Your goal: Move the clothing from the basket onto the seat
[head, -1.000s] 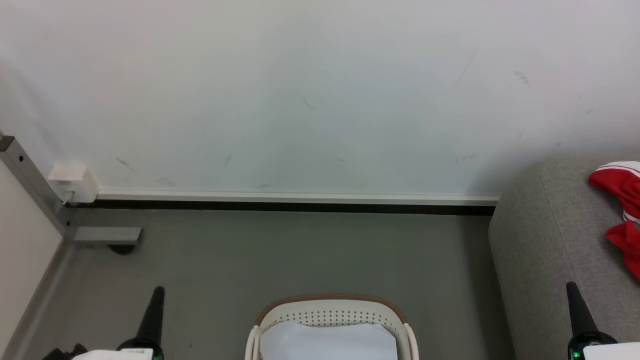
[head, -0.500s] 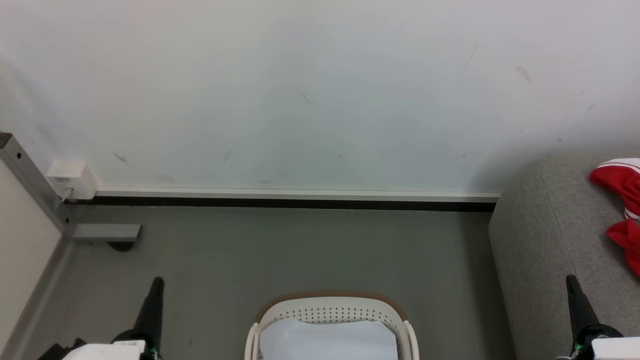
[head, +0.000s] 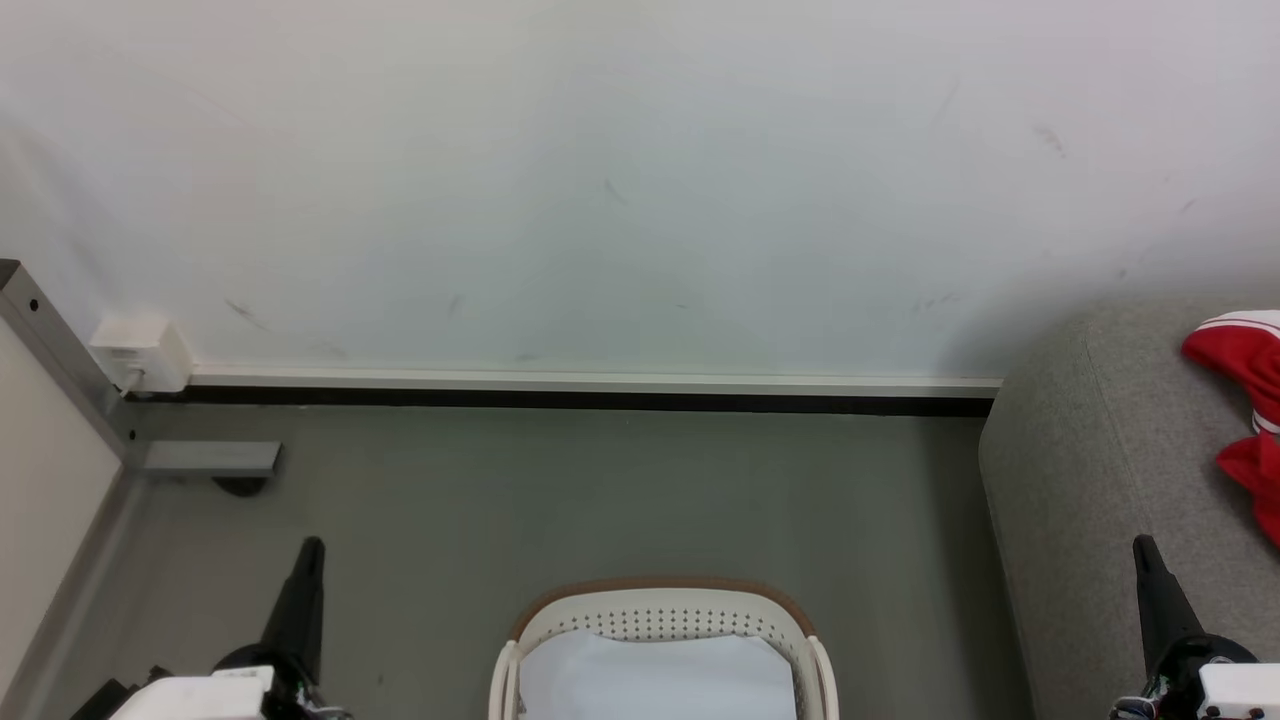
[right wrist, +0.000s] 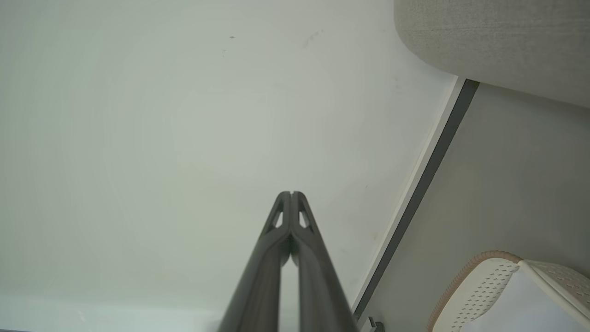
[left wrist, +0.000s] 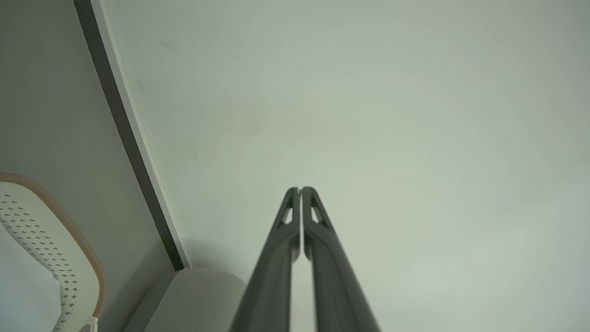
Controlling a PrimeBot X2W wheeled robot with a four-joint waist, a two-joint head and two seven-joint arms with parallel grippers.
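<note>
Clothing (head: 1250, 370), bright red with thin white stripe trim, lies on the seat (head: 1090, 480) at the right edge of the head view, partly cut off by the frame. The basket (head: 660, 622) stands at the bottom centre on the grey floor (head: 600, 500), well apart from the seat, with a flat white sheet (head: 655, 675) inside it. A broad strip of floor runs from the basket's brown rim to the skirting (head: 600, 385) under the pale wall (head: 600, 180). At the far left a grey metal post (head: 60, 370) and a small white box (head: 140, 352) close off that corner. The left gripper (head: 311, 548) rises at the lower left over the floor, and the right gripper (head: 1144, 545) at the lower right in front of the seat's rounded side. Each reads as a single dark spike.

The left wrist view brings the fingers close. The two tips press together with nothing between them, and they point at the wall. The basket's perforated side curves in at the lower left, and the seat's rounded corner sits at the bottom, just beside the fingers.

In the right wrist view the claw is likewise closed and empty, aimed at the wall. The seat's coarse grey edge fills the top right, the basket and its sheet the lower right, with floor between them.
</note>
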